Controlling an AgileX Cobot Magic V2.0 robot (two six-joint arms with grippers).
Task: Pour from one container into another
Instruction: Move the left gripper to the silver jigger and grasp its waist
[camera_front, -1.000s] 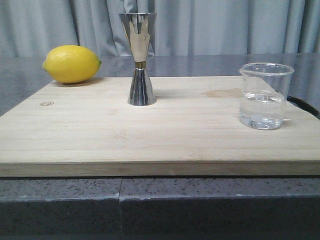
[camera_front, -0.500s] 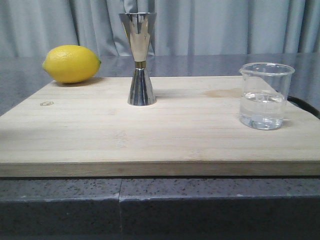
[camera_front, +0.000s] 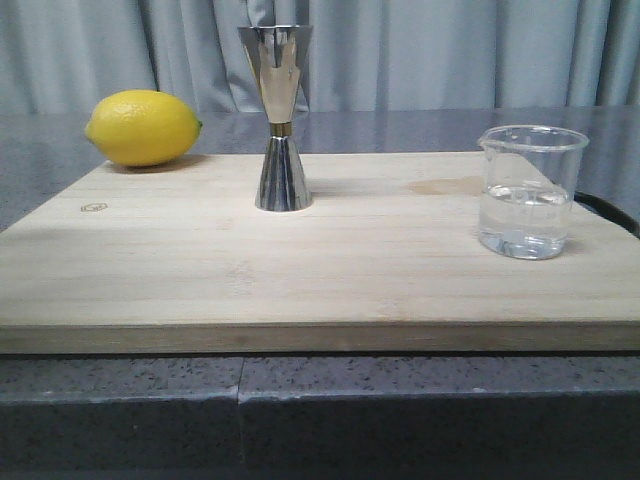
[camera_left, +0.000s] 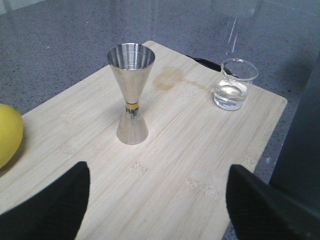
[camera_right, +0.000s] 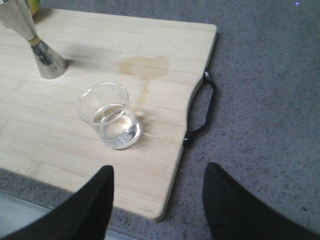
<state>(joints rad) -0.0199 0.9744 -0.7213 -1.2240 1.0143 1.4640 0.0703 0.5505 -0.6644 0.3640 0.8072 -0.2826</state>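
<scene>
Grey curtains are hanging behind a speckled grey desk (camera_front: 420, 125) carrying a bamboo cutting board (camera_front: 320, 270). On the board, the steel jigger (camera_front: 279, 118) is standing upright, the beaker (camera_front: 528, 191) of clear liquid is sitting well to the jigger's right, and a lemon (camera_front: 143, 127) is lying to its left. Both the left end effector (camera_left: 157, 200) and the right end effector (camera_right: 157, 200) are hovering with fingers spread apart, gripping nothing.
</scene>
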